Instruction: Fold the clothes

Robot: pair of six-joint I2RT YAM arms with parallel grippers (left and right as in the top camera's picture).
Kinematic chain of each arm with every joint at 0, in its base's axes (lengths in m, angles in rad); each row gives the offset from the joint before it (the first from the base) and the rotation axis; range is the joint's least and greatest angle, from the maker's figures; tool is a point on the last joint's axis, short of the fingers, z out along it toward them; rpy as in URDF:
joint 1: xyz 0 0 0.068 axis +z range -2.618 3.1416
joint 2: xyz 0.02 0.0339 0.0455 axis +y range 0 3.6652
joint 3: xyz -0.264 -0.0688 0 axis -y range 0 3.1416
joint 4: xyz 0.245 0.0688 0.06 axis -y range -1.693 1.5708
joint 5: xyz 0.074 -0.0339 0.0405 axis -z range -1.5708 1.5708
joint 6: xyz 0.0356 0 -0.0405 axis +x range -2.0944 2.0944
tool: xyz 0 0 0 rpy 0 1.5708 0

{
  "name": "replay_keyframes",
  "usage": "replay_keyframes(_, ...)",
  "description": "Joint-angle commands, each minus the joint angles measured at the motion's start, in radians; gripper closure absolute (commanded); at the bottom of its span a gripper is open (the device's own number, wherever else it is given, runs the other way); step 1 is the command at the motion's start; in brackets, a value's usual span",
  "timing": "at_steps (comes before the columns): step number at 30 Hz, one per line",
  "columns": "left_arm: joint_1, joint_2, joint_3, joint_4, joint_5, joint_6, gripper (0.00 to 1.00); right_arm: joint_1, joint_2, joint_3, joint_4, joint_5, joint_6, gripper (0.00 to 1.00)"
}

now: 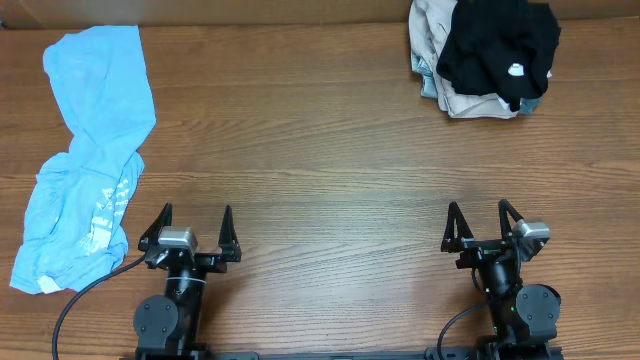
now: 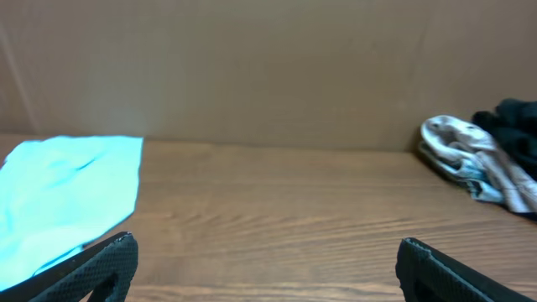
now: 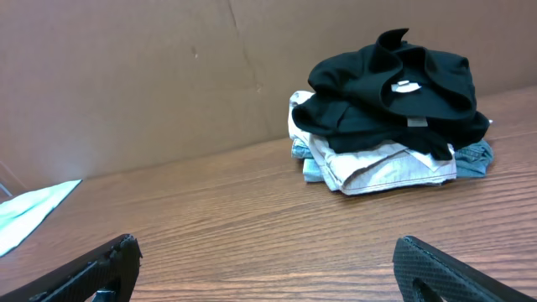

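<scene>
Status: nothing visibly folded so far. The light blue tee [image 1: 90, 150] lies crumpled and twisted along the left side of the worktop [image 1: 300, 150], white print showing on its lower half. It's near the left claw [image 1: 197, 215], not touching it. The black shirt [image 1: 495, 50] is bunched in a heap at the far right corner, on top of the beige pieces [image 1: 470, 103]. Those look roughly stacked, can't tell if they're properly folded. Both claws are spread wide and empty, sitting at the near edge, and the right claw [image 1: 478, 208] is well apart from the pile. Wrist views agree: nothing between the fingers. Judgement: task is at the very start, with tee and black shirt each needing to be pulled to the bare middle, flattened and folded
</scene>
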Motion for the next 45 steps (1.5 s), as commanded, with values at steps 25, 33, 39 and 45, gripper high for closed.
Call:
replay_keyframes(25, 0.013, -0.023, -0.020, -0.080, -0.017, -0.002, 0.00, 0.006, -0.011, -0.010, 0.004, 0.001, 0.006, 0.00)
replay_keyframes(33, 0.013, -0.023, -0.020, -0.080, -0.017, -0.002, 0.00, 0.006, -0.011, -0.010, 0.004, 0.002, 0.006, 0.00)
replay_keyframes(39, 0.013, -0.023, -0.020, -0.080, -0.017, -0.002, 0.00, 0.006, -0.011, -0.010, 0.004, 0.001, 0.006, 0.00)
replay_keyframes(45, 0.013, -0.023, -0.020, -0.080, -0.017, -0.002, 0.00, 0.006, -0.011, -0.010, 0.004, 0.002, 0.006, 0.00)
